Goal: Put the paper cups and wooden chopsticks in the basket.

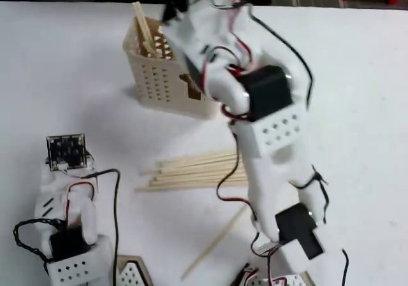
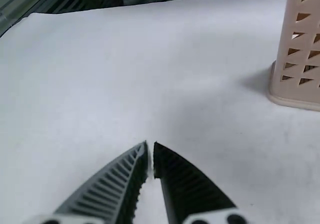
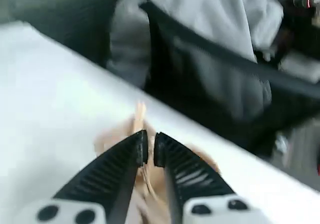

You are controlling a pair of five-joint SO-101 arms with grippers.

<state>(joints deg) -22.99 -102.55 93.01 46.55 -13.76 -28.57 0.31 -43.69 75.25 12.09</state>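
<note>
The left claw [image 2: 150,151] is pressed nearly together, with only a thin slit between its ribbed tips and nothing in it. It hangs just above the bare white counter [image 1: 76,69]. The left arm [image 1: 67,216] is folded at the near left corner of the counter, well apart from the basket [image 1: 159,76].

The right arm [image 1: 268,139] stretches from the near edge across the counter to the basket at the far side, its wrist over the basket's rim. The right claw [image 3: 149,143] is also pinched almost closed, its tips pointing down over the basket's mouth. The view past the tips is blurred. A pale stick end seems to sit just beyond them, but I cannot tell whether the claw touches or grips it.

A few upright chopsticks [image 1: 143,26] stand in the basket's far left corner, leaning on its wall and poking above the rim. A bundle of chopsticks [image 1: 194,170] lies flat on the counter between the basket and the arm bases, partly under the right arm. A single chopstick [image 1: 213,244] lies apart from the bundle, nearer the front edge and set at a slant.
</note>
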